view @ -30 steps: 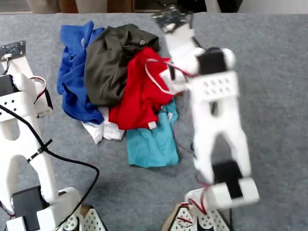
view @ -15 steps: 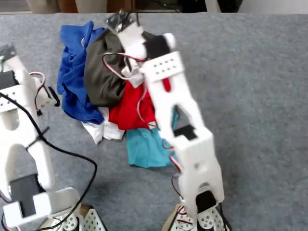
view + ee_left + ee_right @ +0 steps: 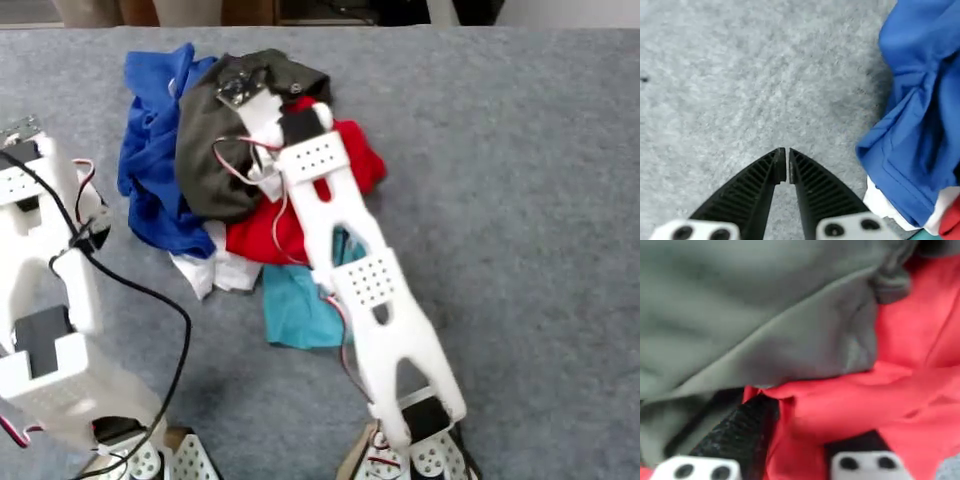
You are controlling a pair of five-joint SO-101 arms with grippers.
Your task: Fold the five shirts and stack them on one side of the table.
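The five shirts are lying unfolded in one tangled heap toward the far left part of the worktop [image 3: 520,200]: the blue shirt [image 3: 150,160] is sitting on the outer edge, the olive shirt [image 3: 215,140] is draping over both it and the red shirt [image 3: 355,165], and the white shirt [image 3: 215,272] and the teal shirt [image 3: 295,310] are sticking out from under the near side. The right arm [image 3: 340,230] is lying stretched across the heap, and the right jaws are standing open at the seam where olive cloth is overlapping red, with a red fold lying between them and nothing clamped yet. The main risk is arising at this seam: if the right jaws are closing here, they are likely catching the olive hem together with the red fold, so two garments are lifting as one. Because the red shirt is lying partly beneath the olive one, a pull is probably dragging the whole heap across the worktop rather than freeing one shirt. The loose wiring at the right wrist is hanging close to the cloth and may be snagging it. The left jaws are sitting fully closed and empty over bare worktop just beside the blue shirt, so nothing is pinning the heap against such a pull.
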